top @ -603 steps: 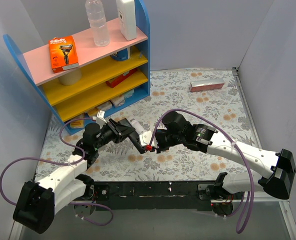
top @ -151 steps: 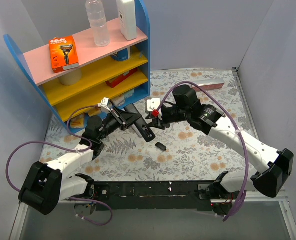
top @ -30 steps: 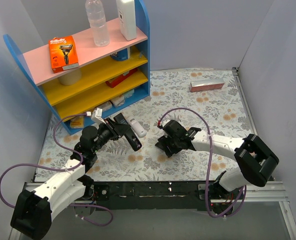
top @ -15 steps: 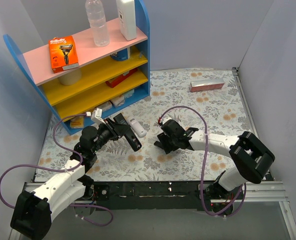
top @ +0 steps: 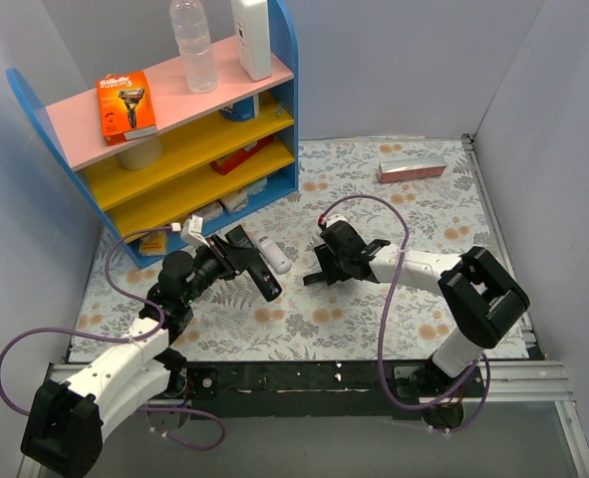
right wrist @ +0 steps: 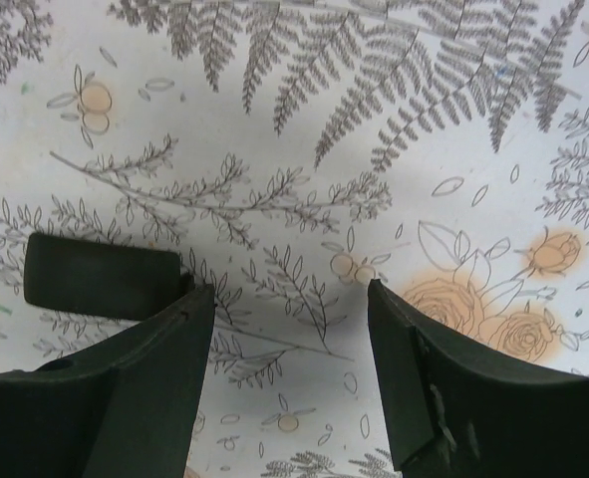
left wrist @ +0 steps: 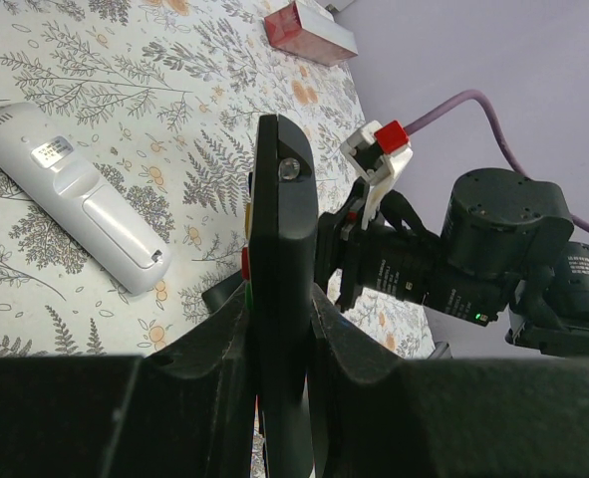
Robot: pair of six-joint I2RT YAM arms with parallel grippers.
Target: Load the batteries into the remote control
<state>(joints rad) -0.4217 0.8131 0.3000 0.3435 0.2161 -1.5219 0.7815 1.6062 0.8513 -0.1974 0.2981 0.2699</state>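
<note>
My left gripper (left wrist: 279, 339) is shut on a black remote control (left wrist: 282, 229) and holds it on edge above the mat; it also shows in the top view (top: 262, 279). My right gripper (right wrist: 292, 299) is open and empty, low over the floral mat, to the right of the remote in the top view (top: 319, 274). A small flat black cover piece (right wrist: 100, 277) lies on the mat just outside its left finger (right wrist: 145, 398). No batteries show in any view.
A white remote (top: 272, 254) lies on the mat behind the black one, also in the left wrist view (left wrist: 75, 204). A blue shelf unit (top: 189, 129) with boxes and bottles stands back left. A pink box (top: 411, 170) lies far back right.
My right gripper has drawn back and to the right over the mat, away from the black remote, and opened. The left arm and the remote have not moved.
</note>
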